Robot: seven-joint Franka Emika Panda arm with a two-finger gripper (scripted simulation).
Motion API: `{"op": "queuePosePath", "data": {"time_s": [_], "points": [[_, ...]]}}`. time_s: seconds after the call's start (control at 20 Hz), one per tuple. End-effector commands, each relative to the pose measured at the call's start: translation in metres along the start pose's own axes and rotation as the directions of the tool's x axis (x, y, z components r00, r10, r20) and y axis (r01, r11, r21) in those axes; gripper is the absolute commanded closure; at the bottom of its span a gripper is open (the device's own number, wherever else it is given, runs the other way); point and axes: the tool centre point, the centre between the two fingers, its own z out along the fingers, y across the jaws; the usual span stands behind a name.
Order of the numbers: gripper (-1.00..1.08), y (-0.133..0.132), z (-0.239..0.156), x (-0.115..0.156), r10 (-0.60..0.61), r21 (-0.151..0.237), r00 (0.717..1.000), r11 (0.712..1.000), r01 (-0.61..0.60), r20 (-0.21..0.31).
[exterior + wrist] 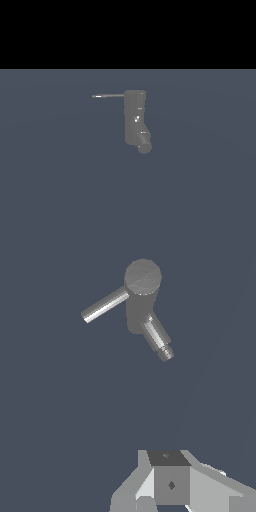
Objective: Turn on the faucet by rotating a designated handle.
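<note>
The faucet [135,117] is a dull grey upright column with white specks and a rounded spout end [144,146] at its foot. The handle [107,95], a thin dark rod with a lighter tip, sticks out from the column's top toward the exterior view's left. The wrist view looks down on the faucet [141,293], its handle [103,305] and its spout [158,339]. My gripper [167,461] shows only as grey blocks at that picture's edge, well apart from the faucet and touching nothing. How its jaws stand is unclear. The exterior view shows no gripper.
A flat blue-grey floor [60,190] stretches all around the faucet, with a black band above it in the exterior view. No other objects show.
</note>
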Motion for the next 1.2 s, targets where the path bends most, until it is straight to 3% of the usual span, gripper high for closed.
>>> {"op": "queuePosePath", "data": {"time_s": [0.0, 0.55, 1.15], "points": [[1.08, -0.013, 0.011, 0.007, 0.053, 0.001, 0.999, 0.999, -0.053, 0.001], [1.08, -0.06, 0.058, 0.048, 0.273, -0.001, 0.962, 0.962, -0.273, 0.003], [1.08, -0.097, 0.106, 0.1, 0.485, -0.004, 0.875, 0.875, -0.485, 0.003]]}}
